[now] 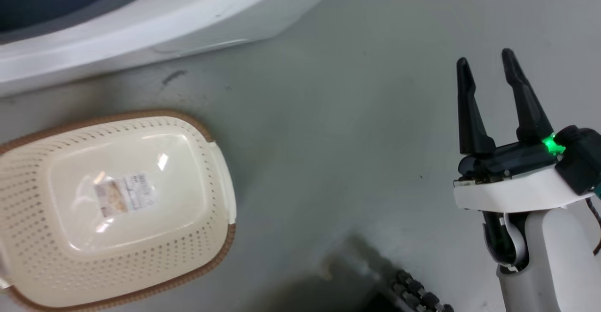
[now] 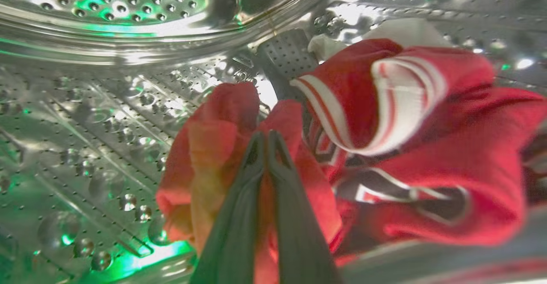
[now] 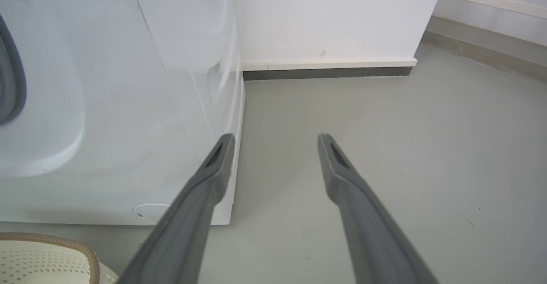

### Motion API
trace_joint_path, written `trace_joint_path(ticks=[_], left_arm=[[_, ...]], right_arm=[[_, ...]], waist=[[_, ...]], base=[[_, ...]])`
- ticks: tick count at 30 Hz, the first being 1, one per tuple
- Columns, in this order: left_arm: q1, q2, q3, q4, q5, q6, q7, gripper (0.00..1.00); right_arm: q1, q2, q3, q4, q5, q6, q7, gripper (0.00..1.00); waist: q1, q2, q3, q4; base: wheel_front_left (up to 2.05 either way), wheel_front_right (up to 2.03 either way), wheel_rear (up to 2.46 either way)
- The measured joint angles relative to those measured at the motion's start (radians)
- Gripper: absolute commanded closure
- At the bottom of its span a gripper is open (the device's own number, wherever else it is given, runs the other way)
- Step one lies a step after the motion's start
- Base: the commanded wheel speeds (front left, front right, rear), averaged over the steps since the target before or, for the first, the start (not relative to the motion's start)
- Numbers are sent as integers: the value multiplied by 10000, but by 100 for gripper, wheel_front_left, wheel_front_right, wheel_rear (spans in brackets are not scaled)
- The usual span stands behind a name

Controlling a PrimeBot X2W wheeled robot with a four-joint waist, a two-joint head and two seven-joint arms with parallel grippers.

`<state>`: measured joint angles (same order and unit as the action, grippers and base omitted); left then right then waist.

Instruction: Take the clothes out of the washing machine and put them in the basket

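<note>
Left claw [image 2: 267, 135]: inside the drum [image 2: 85, 125]; fingers pressed together at the tips, pinching a fold of the plain garment [image 2: 213, 147]; red cloth shows between the fingers lower down.
Plain garment: bunched around the left claw, lying on the perforated steel; touching the striped garment [image 2: 427, 125] on that view's right.
Striped garment: red with white stripes and a dark patch; heaped in the drum beside the plain one; white fabric shows behind its top edge.
Right claw [image 1: 485, 59]: fingers spread wide, nothing between them; over bare floor [image 1: 352, 114], well apart from the basket [image 1: 117, 116]; a green light glows at its base.
Right claw, wrist view [image 3: 277, 138]: points along the floor past the washer [image 3: 107, 104] corner toward a white wall [image 3: 320, 14].
Basket: on the floor just in front of the washer [image 1: 164, 16]; no clothes in it; a sticker [image 1: 124, 194] on its bottom; its corner [image 3: 42, 254] shows at the lower left of the right wrist view.
</note>
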<state>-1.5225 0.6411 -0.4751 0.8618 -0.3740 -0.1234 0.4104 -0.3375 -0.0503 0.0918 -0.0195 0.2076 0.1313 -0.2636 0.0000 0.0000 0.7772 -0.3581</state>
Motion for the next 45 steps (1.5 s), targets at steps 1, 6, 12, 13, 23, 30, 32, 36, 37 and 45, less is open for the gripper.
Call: trace_joint_path(ticks=[1,6,12,13,23,30,32,36,37,45], left_arm=[[259,-121,6,92,-46,2,-378,100],[1582,-802,61,493,-309,134,-2573,100],[3150,-1655,71,857,-571,282,-4846,100],[3343,-1781,36,880,-552,330,-5254,100],[5257,-2754,186,88,-537,566,-6704,100],[7428,-3087,1463,-3346,-94,815,-6721,100],[8034,-3231,1795,-4169,109,836,-6721,100],[9077,-3498,2194,-5382,474,759,-6734,100],[9330,-3553,2236,-5565,560,700,-6734,100],[11150,-3791,2500,-6422,748,472,-6734,100]], right_arm=[[2,4,-59,8,-73,0,0,0],[163,2,-186,67,-504,0,0,0],[695,6,-299,219,-989,0,0,0],[778,6,-322,253,-1101,0,0,0],[1441,6,-451,497,-1770,0,0,0],[1831,0,-700,637,-1910,0,0,0],[1977,2,-706,688,-1918,0,0,0],[2208,4,-719,756,-1988,0,0,0],[2266,2,-725,777,-1990,0,0,0],[2429,4,-805,805,-2098,0,0,0]], waist=[[0,0,-164,77],[-1,0,-1069,473],[-2,0,-2251,979],[-3,0,-2443,1070],[-3,1,-4158,2056],[-3,1,-5075,2751],[-3,0,-5312,2952],[-2,1,-5738,3327],[-2,1,-5834,3414],[-2,1,-6311,3989]], base=[[0,0,0],[0,0,0],[0,0,0],[0,0,0],[0,0,0],[0,0,0],[0,0,0],[0,0,0],[0,0,0],[0,0,0]])
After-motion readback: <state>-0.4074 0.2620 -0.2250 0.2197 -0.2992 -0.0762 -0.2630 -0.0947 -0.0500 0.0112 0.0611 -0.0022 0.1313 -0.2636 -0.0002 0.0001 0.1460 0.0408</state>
